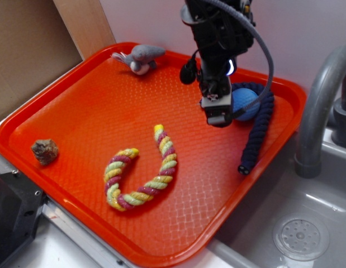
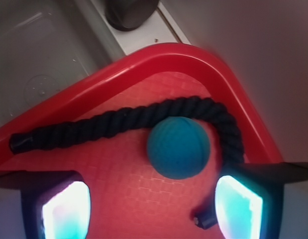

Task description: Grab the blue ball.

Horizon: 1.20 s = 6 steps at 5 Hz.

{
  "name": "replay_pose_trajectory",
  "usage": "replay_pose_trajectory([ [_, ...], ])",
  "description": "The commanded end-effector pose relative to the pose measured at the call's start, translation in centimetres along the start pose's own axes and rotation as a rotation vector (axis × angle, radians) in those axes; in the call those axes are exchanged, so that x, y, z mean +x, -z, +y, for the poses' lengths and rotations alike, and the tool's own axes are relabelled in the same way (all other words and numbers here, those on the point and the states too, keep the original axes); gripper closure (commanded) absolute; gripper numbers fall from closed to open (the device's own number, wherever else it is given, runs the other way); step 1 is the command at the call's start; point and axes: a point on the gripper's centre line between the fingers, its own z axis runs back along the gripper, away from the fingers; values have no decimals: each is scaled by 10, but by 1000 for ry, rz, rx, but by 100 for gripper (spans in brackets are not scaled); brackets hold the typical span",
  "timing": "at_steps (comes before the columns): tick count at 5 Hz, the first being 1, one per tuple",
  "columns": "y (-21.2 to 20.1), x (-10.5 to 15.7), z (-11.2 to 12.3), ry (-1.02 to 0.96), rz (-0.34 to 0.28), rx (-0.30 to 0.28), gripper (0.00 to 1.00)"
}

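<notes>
The blue ball (image 1: 246,103) (image 2: 178,147) lies on the orange tray (image 1: 94,106) near its far right corner, inside the curve of a dark navy rope (image 1: 260,128) (image 2: 119,124). My gripper (image 1: 217,114) (image 2: 153,209) hovers just in front of the ball and partly covers it in the exterior view. Its jaws stand wide apart, and between the glowing pads (image 2: 66,209) there is bare tray and, by the right one, an end of the navy rope. The ball sits just beyond the fingertips, nearer the right pad (image 2: 238,204).
A yellow, green and maroon rope (image 1: 140,173) curls at the tray's middle. A grey plush toy (image 1: 140,57) lies at the far edge and a brown lump (image 1: 44,151) at the left. A grey sink (image 1: 295,223) with a faucet pipe (image 1: 318,111) borders the right side.
</notes>
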Motion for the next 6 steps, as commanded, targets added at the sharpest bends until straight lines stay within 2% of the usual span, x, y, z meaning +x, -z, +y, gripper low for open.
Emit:
replay_pose_trajectory([
  [1, -21, 7, -8, -6, -57, 30, 0],
  [4, -21, 7, -8, -6, -57, 30, 0],
  [5, 23, 4, 15, 30, -40, -67, 0],
  [6, 63, 22, 20, 94, -66, -49, 0],
])
